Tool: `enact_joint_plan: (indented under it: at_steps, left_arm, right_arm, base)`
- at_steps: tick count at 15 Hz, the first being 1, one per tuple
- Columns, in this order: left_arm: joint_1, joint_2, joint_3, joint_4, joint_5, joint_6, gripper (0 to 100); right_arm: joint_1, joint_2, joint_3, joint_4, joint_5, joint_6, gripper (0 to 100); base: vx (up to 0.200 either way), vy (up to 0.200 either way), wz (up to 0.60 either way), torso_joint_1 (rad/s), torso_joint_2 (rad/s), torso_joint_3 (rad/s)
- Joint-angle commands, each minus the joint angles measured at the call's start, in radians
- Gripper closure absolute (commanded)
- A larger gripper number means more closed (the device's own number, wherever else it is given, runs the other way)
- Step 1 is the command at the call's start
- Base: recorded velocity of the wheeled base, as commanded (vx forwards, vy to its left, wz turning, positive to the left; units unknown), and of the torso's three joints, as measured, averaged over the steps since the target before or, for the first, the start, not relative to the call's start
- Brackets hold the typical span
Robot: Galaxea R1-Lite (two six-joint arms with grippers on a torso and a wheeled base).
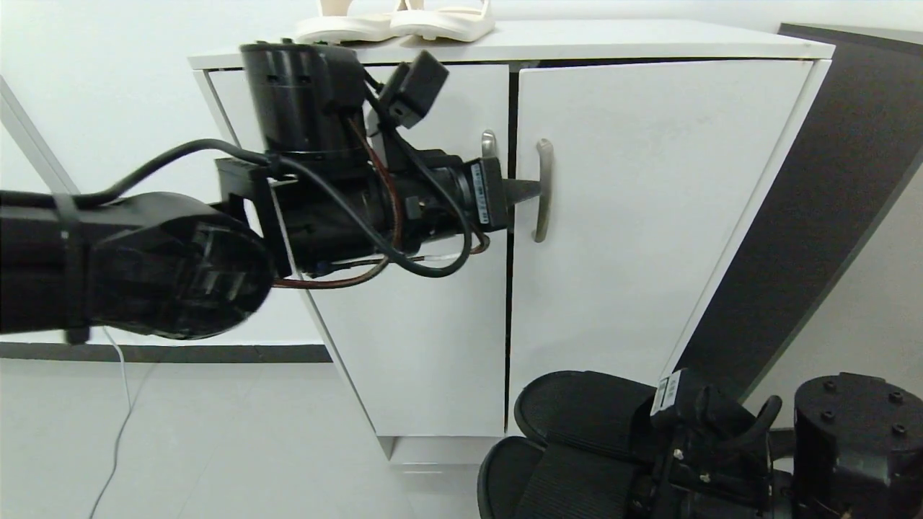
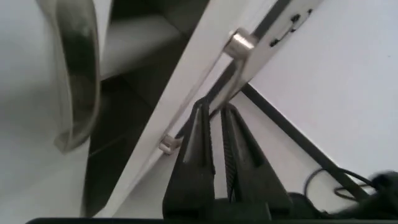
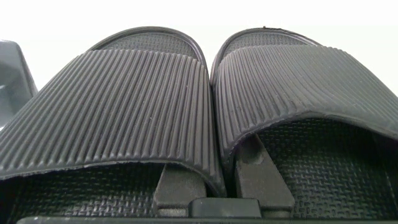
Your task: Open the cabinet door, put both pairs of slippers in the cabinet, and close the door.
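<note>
The white cabinet (image 1: 649, 216) has two doors with metal handles at the middle. My left gripper (image 1: 535, 189) is at the right door's handle (image 1: 544, 189) and nearly shut beside the thin bar (image 2: 231, 79), fingertips (image 2: 200, 121) close together. A dark slit of the interior (image 2: 134, 81) shows beside that door's edge. A pair of white slippers (image 1: 404, 23) lies on the cabinet top. Low at the right, my right gripper (image 1: 674, 432) is shut on the black slippers (image 1: 577, 411). Its fingers (image 3: 177, 186) reach under the ribbed straps (image 3: 124, 106) and pinch the two inner edges together.
The left door's handle (image 1: 489, 143) sits just beside the right one, seen large and close as (image 2: 78, 81). A white wall and a dark baseboard (image 1: 180, 353) are left of the cabinet. A thin cable (image 1: 119, 425) trails over the pale floor there.
</note>
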Motion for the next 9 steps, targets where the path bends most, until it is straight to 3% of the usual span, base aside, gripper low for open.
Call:
enact_joint_plan:
  at_steps: [1, 3, 5, 9]
  left_arm:
    - [-0.008, -0.098, 0.058, 0.003, -0.008, 0.001, 100]
    - [-0.021, -0.132, 0.078, 0.005, -0.003, 0.015, 100]
    - [-0.025, -0.158, 0.106, 0.012, 0.001, 0.058, 100]
    - [0.010, -0.101, 0.069, 0.005, -0.005, 0.059, 100]
  right_arm:
    - [0.018, -0.014, 0.010, 0.000, 0.001, -0.003, 100]
    - [0.019, -0.014, 0.010, 0.000, -0.001, -0.005, 100]
    - [0.019, -0.014, 0.010, 0.000, -0.002, -0.006, 100]
    - [0.022, -0.008, 0.019, 0.000, -0.001, -0.037, 100]
  base:
    - [0.000, 0.000, 0.00, 0.000, 0.00, 0.000]
    - [0.000, 0.000, 0.00, 0.000, 0.00, 0.000]
    - [0.000, 0.000, 0.00, 0.000, 0.00, 0.000]
    - [0.000, 0.000, 0.00, 0.000, 0.00, 0.000]
